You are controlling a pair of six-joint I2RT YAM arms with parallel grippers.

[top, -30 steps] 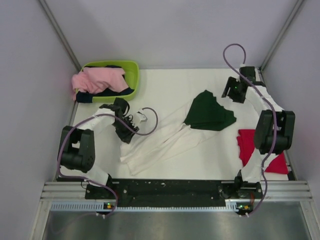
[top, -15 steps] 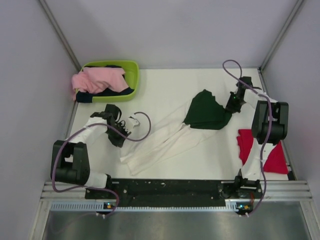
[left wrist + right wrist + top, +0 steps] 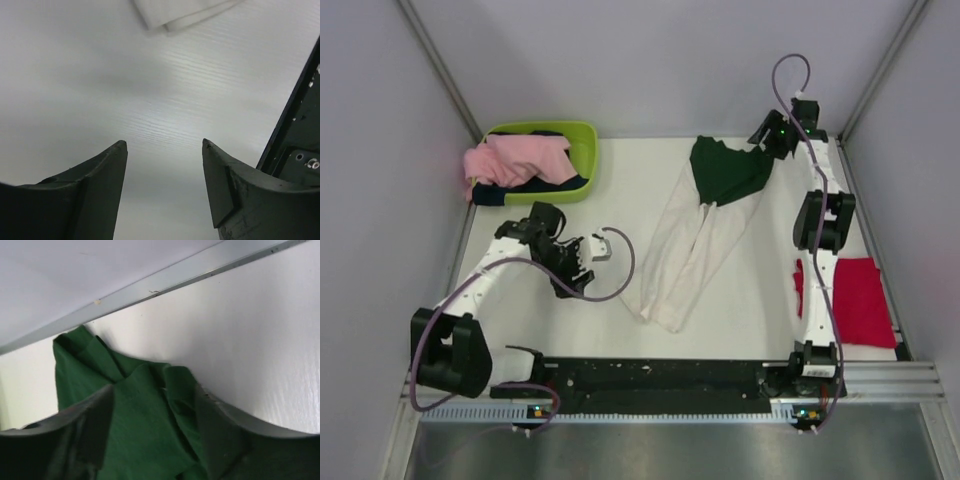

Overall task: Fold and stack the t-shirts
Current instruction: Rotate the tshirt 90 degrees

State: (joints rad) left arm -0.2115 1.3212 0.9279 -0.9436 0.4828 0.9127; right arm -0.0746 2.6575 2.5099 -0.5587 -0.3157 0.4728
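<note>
The white t-shirt (image 3: 688, 245) lies bunched in a long strip from the table's middle toward the far right, its dark green sleeve (image 3: 725, 170) at the far end. My right gripper (image 3: 767, 135) hovers over that sleeve near the back wall. In the right wrist view its jaws (image 3: 155, 390) stand open, with rumpled green cloth (image 3: 75, 370) between and under them. The red t-shirt (image 3: 862, 300) lies flat at the near right. My left gripper (image 3: 577, 283) is open over bare table, left of the shirt's hem (image 3: 175, 15).
A lime-green basket (image 3: 588, 135) at the far left holds pink cloth (image 3: 515, 158) and dark cloth. The back wall's rail (image 3: 165, 287) runs close behind my right gripper. The black base rail (image 3: 300, 130) lies on the left gripper's near side.
The white shirt was dragged away from me; its green sleeve went from mid-right to the far edge. The right arm stretched out with it. The left gripper rose slightly.
</note>
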